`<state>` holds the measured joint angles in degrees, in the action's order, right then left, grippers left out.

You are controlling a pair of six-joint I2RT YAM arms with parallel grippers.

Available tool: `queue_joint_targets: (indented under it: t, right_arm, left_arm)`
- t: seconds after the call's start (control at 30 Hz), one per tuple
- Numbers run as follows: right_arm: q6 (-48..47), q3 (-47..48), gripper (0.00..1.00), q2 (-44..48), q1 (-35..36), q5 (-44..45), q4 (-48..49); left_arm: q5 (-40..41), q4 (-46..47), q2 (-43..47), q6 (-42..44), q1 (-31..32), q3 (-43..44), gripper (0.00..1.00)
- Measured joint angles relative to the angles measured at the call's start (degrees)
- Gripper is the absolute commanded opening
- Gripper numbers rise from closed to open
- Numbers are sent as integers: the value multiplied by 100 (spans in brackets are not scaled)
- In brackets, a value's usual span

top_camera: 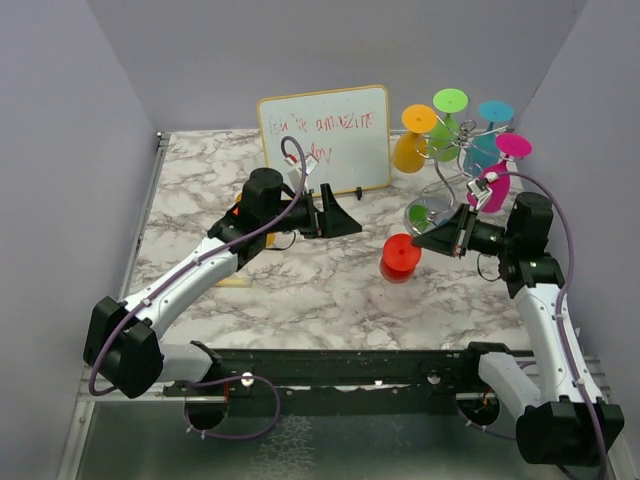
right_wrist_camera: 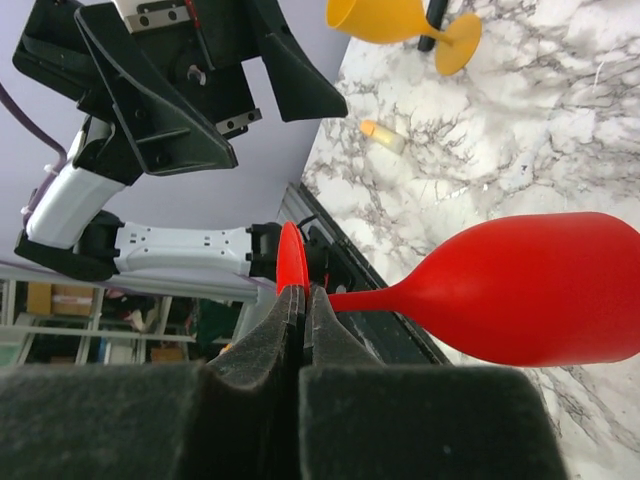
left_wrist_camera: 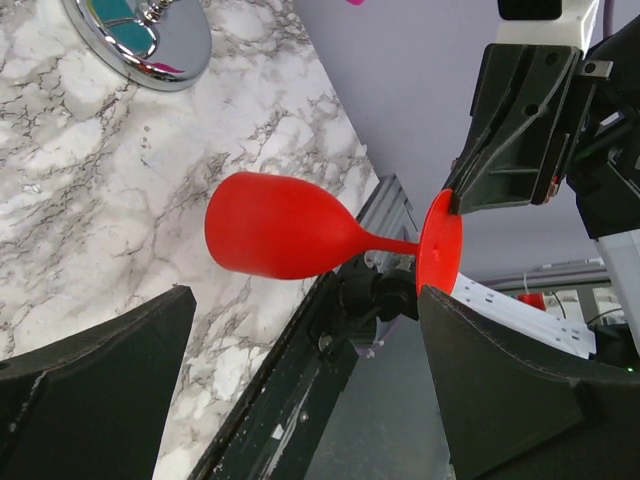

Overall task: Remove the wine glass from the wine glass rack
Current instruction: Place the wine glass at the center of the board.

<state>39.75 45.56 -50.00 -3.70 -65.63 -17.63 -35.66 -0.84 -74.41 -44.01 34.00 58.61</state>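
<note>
Right fingers (right_wrist_camera: 250,350) clamp wine glass (right_wrist_camera: 530,290) at foot-rim.

Wine glasses, six in all: one red glass (top_camera: 400,258), two orange glasses (top_camera: 410,150), one green glass (top_camera: 450,100), one cyan glass (top_camera: 494,112), one magenta glass (top_camera: 513,146).
Wine glass rack (top_camera: 437,205): one.
Whiteboard (top_camera: 325,135): one.
Arms, two: left arm (top_camera: 190,280), right arm (top_camera: 545,300).
Small yellowish item (right_wrist_camera: 385,136) lying on the surface (top_camera: 200,190): one.

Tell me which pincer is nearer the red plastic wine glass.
Right. The right pincer is shut on the foot of the red plastic wine glass; the left pincer stands open, apart, facing it from the left.
</note>
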Motion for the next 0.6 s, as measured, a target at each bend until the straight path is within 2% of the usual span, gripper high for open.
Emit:
queue_joint_targets:
  t: [0.23, 0.6]
  right_arm:
    - [-282, 111, 0, -389, 258, -28, -190]
    - [-363, 304, 0, -385, 549, 44, -271]
  left_arm:
    - [179, 251, 4, -87, 26, -310, 94]
    - [37, 411, 50, 98, 26, -378, 94]
